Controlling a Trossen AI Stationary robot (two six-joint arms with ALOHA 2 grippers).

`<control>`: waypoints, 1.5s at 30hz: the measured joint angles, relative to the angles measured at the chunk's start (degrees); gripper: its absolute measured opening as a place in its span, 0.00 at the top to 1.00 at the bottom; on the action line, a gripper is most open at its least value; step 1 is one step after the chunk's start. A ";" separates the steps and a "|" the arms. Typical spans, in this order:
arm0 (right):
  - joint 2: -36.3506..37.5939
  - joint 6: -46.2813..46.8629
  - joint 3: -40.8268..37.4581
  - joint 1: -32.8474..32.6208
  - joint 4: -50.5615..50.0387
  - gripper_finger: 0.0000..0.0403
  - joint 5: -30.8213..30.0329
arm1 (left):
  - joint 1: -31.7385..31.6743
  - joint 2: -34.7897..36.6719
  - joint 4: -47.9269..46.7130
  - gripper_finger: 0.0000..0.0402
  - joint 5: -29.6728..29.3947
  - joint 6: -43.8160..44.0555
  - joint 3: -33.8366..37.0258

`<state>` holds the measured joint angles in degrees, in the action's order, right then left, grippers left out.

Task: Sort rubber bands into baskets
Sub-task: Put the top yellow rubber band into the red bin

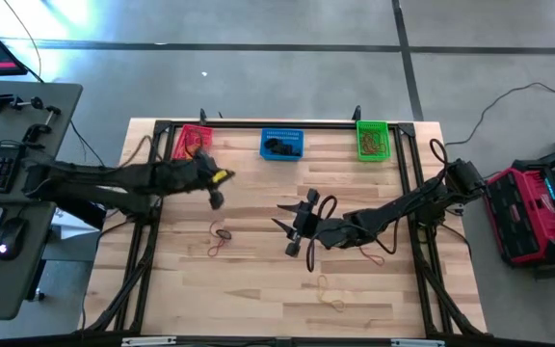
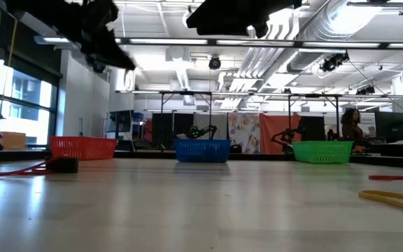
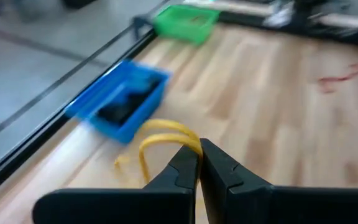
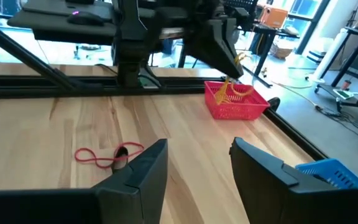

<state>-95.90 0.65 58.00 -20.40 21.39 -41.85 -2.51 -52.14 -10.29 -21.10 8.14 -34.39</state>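
Rubber bands on bench: thin red-orange loop [image 4: 107, 155] with a small black object lies just ahead of the right gripper [image 4: 194, 171]; thin tan loops [image 1: 330, 294] sit nearer the front edge of the pale wooden bench [image 1: 258, 270].
Right gripper: jaws part open, holding nothing, low over mid-bench, probably lining up a pick.
Left gripper [image 3: 197, 163]: pinched shut on a thin yellow rubber band [image 3: 160, 140], raised near the red-pink mesh basket [image 1: 193, 141], likely to drop it there.
Far edge: blue mesh basket [image 1: 281, 143], green mesh basket [image 1: 373, 139].

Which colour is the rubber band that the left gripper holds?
Yellow. The left gripper is shut on a yellow rubber band; the left wrist view shows it best.
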 joint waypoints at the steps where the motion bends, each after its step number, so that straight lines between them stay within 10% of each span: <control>1: 0.00 0.45 0.02 0.00 -0.15 0.59 0.02 | -1.65 1.32 -2.65 1.00 -0.16 0.26 0.00; 12: 0.00 0.61 0.02 0.00 -1.36 0.59 0.03 | -22.15 6.72 -20.99 1.00 0.68 0.55 0.00; 25: 0.00 0.43 0.02 0.15 -1.85 0.59 0.35 | -41.08 -2.54 -22.07 1.00 6.91 -7.72 0.00; 45: 0.00 0.41 0.04 0.15 -3.36 0.59 0.44 | -43.06 -15.55 -17.15 0.90 3.45 -6.34 0.00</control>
<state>-95.90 1.06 58.04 -20.25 18.03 -41.41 -45.57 -67.69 -27.44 -17.65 1.80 -34.39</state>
